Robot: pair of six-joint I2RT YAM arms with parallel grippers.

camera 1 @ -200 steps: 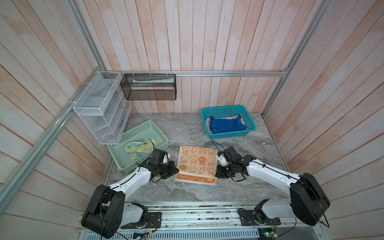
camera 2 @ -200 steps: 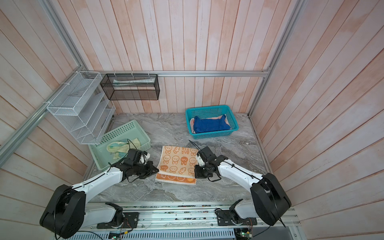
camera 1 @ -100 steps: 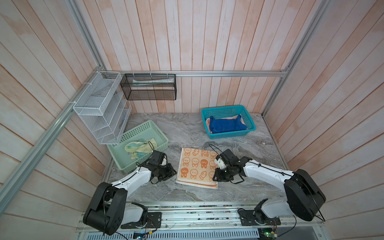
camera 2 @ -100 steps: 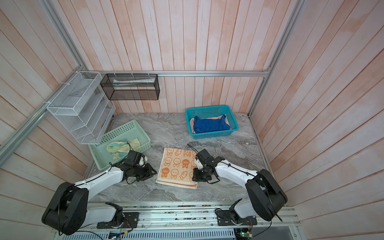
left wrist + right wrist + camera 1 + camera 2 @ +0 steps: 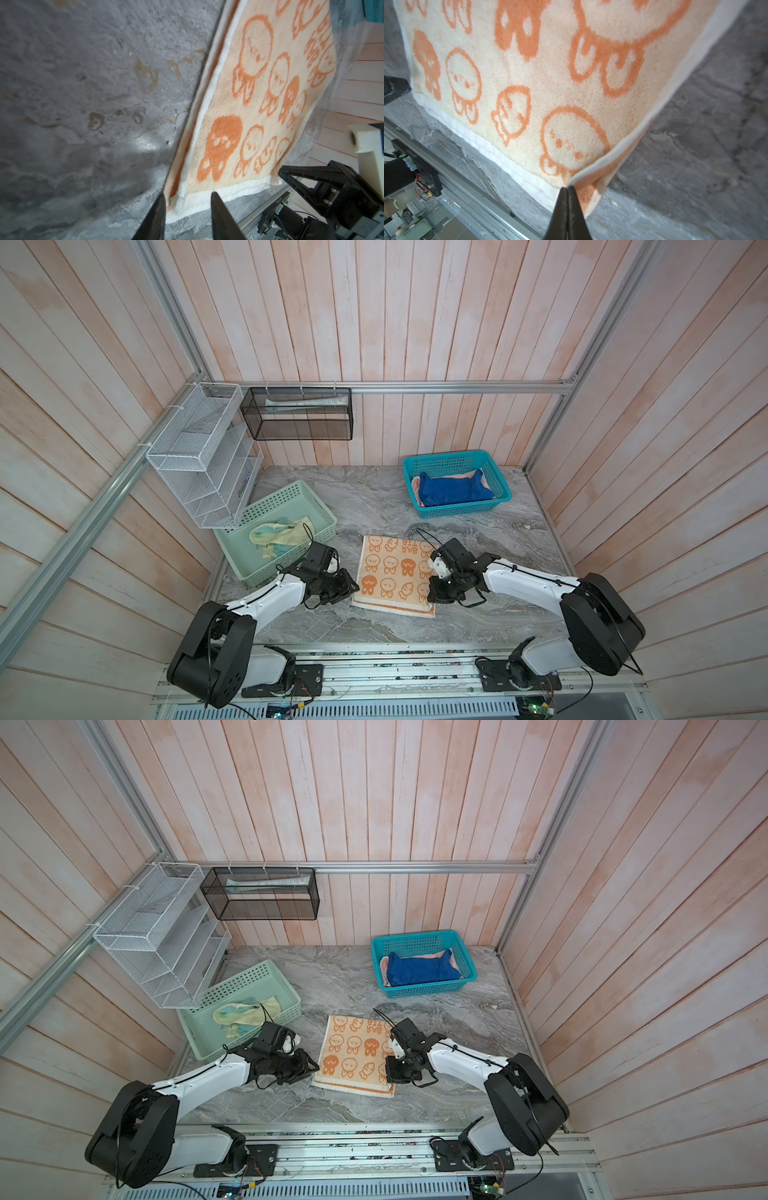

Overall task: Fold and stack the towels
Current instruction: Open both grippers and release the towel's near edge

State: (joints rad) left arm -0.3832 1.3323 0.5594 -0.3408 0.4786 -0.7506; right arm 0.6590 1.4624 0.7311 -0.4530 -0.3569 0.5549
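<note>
An orange-and-cream towel (image 5: 392,572) (image 5: 355,1052) with cartoon figures lies folded flat on the grey marble table. My left gripper (image 5: 350,587) (image 5: 188,196) is open, its two fingers straddling the towel's front-left corner without pinching it. My right gripper (image 5: 432,598) (image 5: 566,188) is shut at the front-right corner, with the top layer's edge pinched and slightly raised. A blue towel (image 5: 453,489) lies over a pink towel (image 5: 416,486) in the teal basket (image 5: 457,512). A pale yellow towel (image 5: 278,535) lies crumpled in the mint-green basket (image 5: 291,499).
A white wire rack (image 5: 199,456) and a black mesh box (image 5: 297,414) hang on the back-left walls. The metal rail (image 5: 374,647) runs along the table's front edge, just below the towel. Wooden walls close in three sides.
The left gripper has opened and let go of the towel's front-left corner. Both grippers and the towel's front edge have shifted slightly toward the table front. The right gripper opened briefly and shut again.
</note>
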